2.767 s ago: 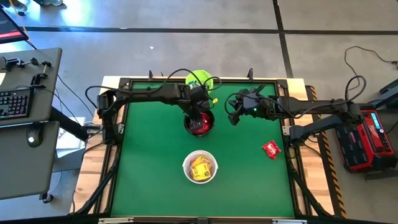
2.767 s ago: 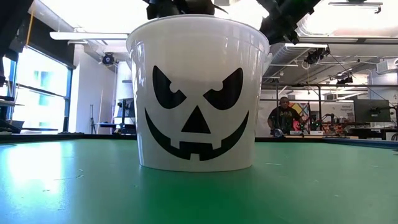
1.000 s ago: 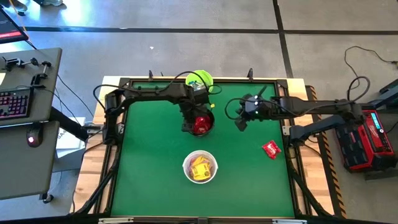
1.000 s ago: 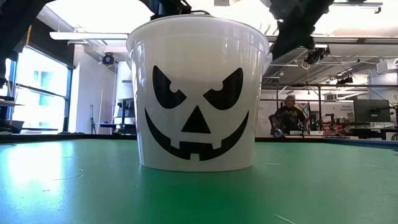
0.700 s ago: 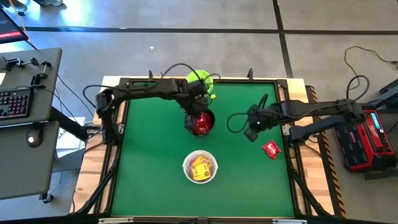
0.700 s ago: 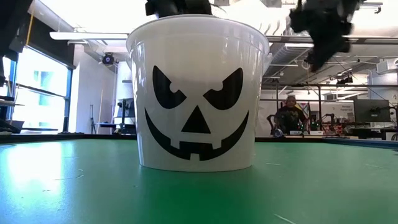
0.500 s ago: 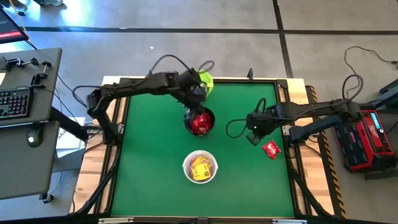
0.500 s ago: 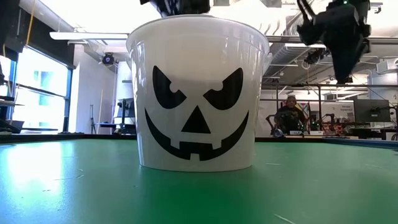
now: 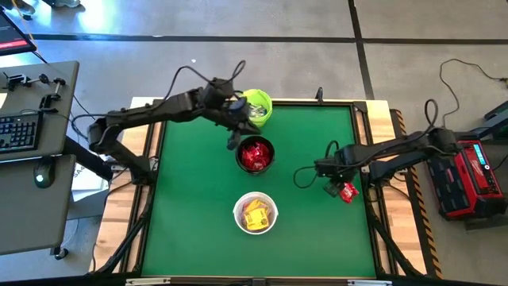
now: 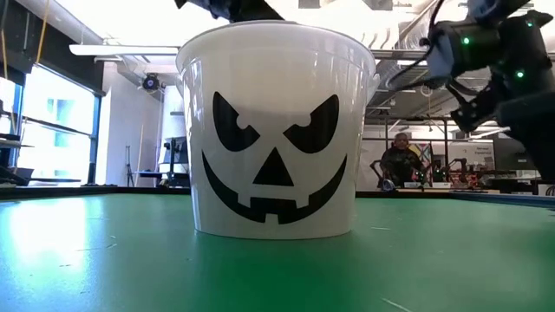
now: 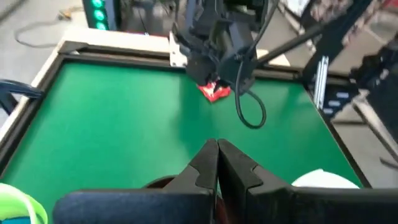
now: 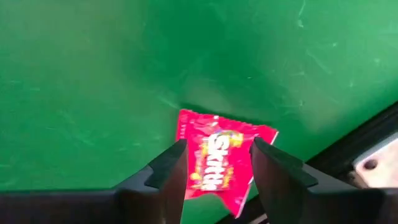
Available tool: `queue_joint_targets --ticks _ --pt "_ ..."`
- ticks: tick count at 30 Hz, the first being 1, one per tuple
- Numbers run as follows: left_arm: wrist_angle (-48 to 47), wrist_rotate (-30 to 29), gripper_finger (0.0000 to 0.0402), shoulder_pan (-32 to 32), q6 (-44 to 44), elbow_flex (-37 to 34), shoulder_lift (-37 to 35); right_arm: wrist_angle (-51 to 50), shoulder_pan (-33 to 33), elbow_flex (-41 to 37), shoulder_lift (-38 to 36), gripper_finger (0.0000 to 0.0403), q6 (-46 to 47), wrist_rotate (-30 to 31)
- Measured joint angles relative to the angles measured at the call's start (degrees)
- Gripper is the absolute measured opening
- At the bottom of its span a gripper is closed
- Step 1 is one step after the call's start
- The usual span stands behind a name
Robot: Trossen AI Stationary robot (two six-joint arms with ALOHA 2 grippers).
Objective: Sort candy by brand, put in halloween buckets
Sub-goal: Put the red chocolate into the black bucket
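Note:
A red candy packet (image 12: 217,158) lies flat on the green mat near the table's right edge (image 9: 347,193). My right gripper (image 12: 217,171) points down over it, open, with one finger above each side; whether they touch it I cannot tell. My left gripper (image 11: 217,163) is shut on nothing and hangs raised just left of the black bucket (image 9: 255,155), which holds red candy. The lime green bucket (image 9: 255,107) stands at the far edge. The white bucket (image 9: 255,213), with a black face (image 10: 277,130), holds yellow candy.
A raised black frame (image 9: 371,199) runs close behind the red packet along the table's right edge. Green mat lies bare to the left and at the near end. In the low view a person (image 10: 399,165) sits far off in the room behind the table.
My left gripper has risen from over the black bucket, drawn back toward the far left, and tipped up toward level, closing shut. My right gripper has swung from mid-table toward the right edge, sunk and turned to point down over the red packet.

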Motion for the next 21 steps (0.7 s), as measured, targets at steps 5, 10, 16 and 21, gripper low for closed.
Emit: queue_joint_targets --ticks 5,10,16,21 --pt "7.97 -0.29 0.0 0.7 -5.32 -10.37 -6.01 1.1 0.0 -2.67 -0.02 0.0162 -2.15 -0.58" --pt "9.43 -0.91 0.0 1.17 -9.11 -17.65 -11.7 5.5 0.0 -5.58 -0.02 0.0162 -2.19 -1.66" --pt "10.0 -4.11 0.0 1.19 -11.01 -22.77 -16.69 11.14 0.0 -8.52 -0.02 0.0149 -1.1 -3.8" --pt "10.73 -4.58 0.0 1.19 -12.42 -24.41 -18.16 11.62 0.0 -9.11 -0.06 0.0091 -0.69 -3.55"
